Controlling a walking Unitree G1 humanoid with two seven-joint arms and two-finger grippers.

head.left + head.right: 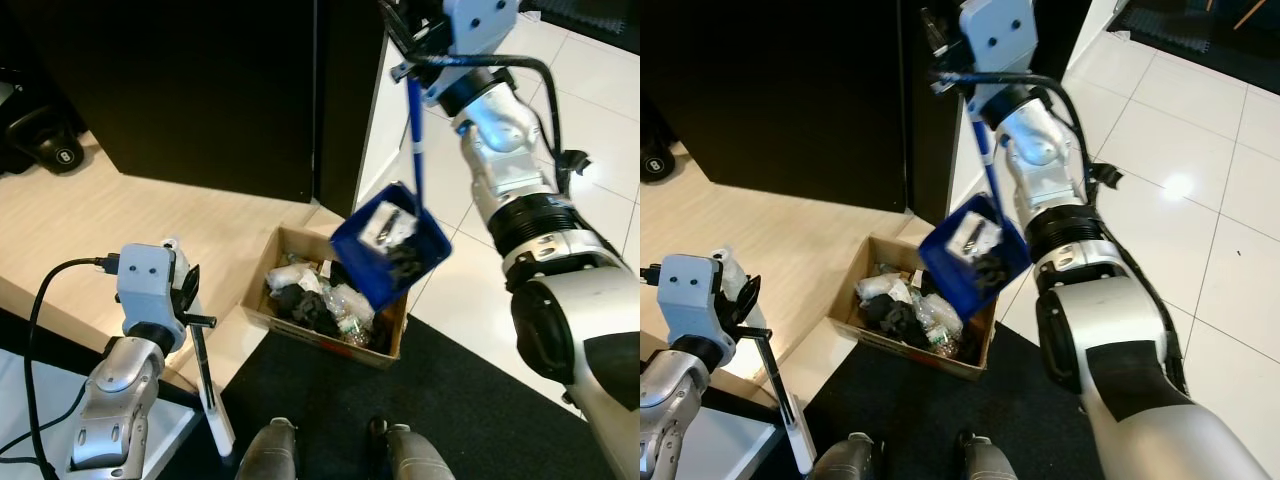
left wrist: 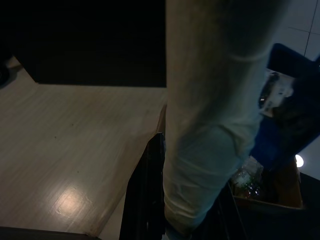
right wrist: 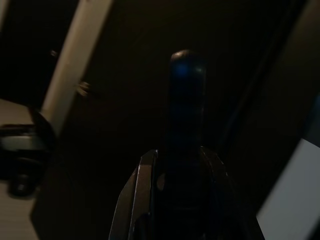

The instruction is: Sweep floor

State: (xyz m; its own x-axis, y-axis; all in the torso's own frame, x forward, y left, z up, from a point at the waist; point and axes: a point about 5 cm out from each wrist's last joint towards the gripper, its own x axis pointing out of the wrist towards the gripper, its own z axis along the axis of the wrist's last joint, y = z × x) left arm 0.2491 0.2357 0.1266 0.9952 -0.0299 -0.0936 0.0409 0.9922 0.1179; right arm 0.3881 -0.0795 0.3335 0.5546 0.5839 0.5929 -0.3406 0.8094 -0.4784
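Two arms are at work as we look down at the floor. Our right tool (image 1: pixel 405 45) is raised high and clamped around the top of the blue handle (image 3: pixel 186 115) of a blue dustpan (image 1: pixel 392 256), which hangs tilted above a cardboard box (image 1: pixel 300 335); in the right wrist view the two black fingers (image 3: pixel 137 200) sit on either side of that handle. Inside the dustpan lie a crumpled white scrap and some dark debris. Already heaped in the cardboard box are plastic wrappers, white paper and black cloth-like bits, and it stands on the floor where pale wood (image 1: pixel 150 220), white tiles (image 1: pixel 600 90) and a black mat (image 1: pixel 400 410) meet, just before a dark cabinet (image 1: pixel 200 80). Our left tool (image 1: pixel 190 300) is low on the left, closed on the whitish shaft of a broom (image 1: pixel 205 370), whose white lower part reaches down toward the mat beside our feet (image 1: pixel 270 450). A black kettlebell (image 1: pixel 45 140) rests on the wood at far left.
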